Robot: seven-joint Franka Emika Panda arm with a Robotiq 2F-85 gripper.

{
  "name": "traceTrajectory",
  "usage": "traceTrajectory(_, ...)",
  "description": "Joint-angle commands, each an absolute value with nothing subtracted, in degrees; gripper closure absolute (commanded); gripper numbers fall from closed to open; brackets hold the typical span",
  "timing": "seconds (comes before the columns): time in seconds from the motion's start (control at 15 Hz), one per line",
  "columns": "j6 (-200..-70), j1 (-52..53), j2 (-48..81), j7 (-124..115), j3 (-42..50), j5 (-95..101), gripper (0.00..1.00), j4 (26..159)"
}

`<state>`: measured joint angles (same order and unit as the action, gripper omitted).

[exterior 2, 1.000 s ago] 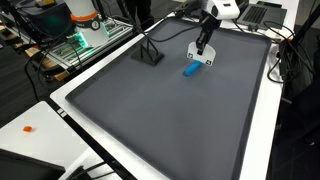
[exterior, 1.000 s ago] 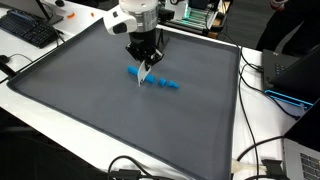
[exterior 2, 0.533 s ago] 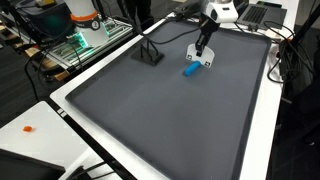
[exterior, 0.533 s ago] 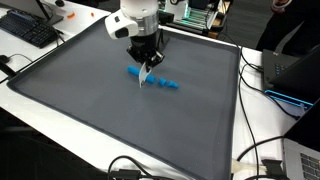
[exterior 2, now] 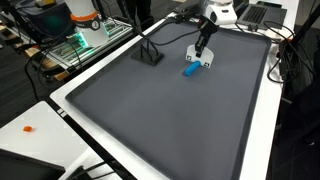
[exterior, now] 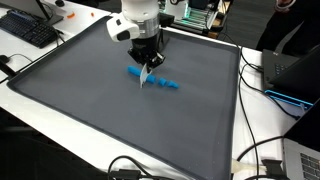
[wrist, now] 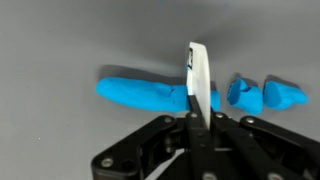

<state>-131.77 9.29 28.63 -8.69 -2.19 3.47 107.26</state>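
Note:
My gripper [wrist: 198, 118] is shut on a thin white blade [wrist: 198, 75] that stands upright on a long blue roll of clay [wrist: 140, 92]. Two short cut blue pieces [wrist: 243, 92] [wrist: 285, 95] lie just to the right of the blade. In both exterior views the gripper [exterior: 147, 60] [exterior 2: 203, 45] points down over the blue roll [exterior: 134, 71] [exterior 2: 190, 70] on the big grey mat [exterior: 90, 110] [exterior 2: 150, 110], and the blade tip [exterior: 145, 77] meets the clay. The cut pieces [exterior: 170, 85] lie beside it.
A black stand [exterior 2: 150, 54] sits on the mat's far part. A keyboard [exterior: 30, 28] lies beyond the mat's edge. A laptop [exterior: 295, 75] and cables [exterior: 255, 150] lie along one side. A small orange object [exterior 2: 28, 128] lies on the white table.

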Motion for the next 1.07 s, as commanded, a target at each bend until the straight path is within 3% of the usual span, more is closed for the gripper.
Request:
traceTrajectory(0.0,-133.4,9.0,30.1,-7.7,-3.7,2.0,0.99,108.8)
traceTrajectory(1.0,-128.7,8.9,29.3,-8.1,-4.1,0.6,0.99,107.9)
